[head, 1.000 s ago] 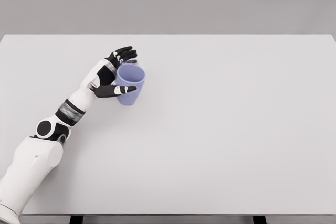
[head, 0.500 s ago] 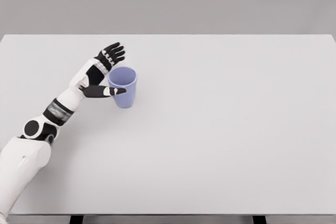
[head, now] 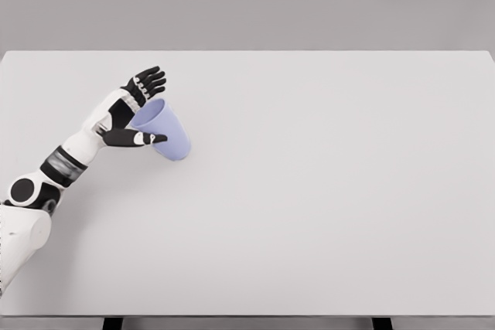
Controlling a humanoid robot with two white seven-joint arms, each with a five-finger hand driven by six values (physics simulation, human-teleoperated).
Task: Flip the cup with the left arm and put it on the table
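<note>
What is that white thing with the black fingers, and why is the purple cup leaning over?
That white thing is a robot's left arm, and the black part is its left hand, with five fingers like yours. It is not a real photo: a computer drew it, as in a video game. The camera sits on the robot's head, so you look down the way the robot does. In front of it is a big white table, with a purple cup on it. The cup is tilted, its open mouth leaning toward the hand. The fingers are spread open, with the thumb across the front of the cup, so the hand is not squeezing it. The robot's other arm is not in the picture.
</note>
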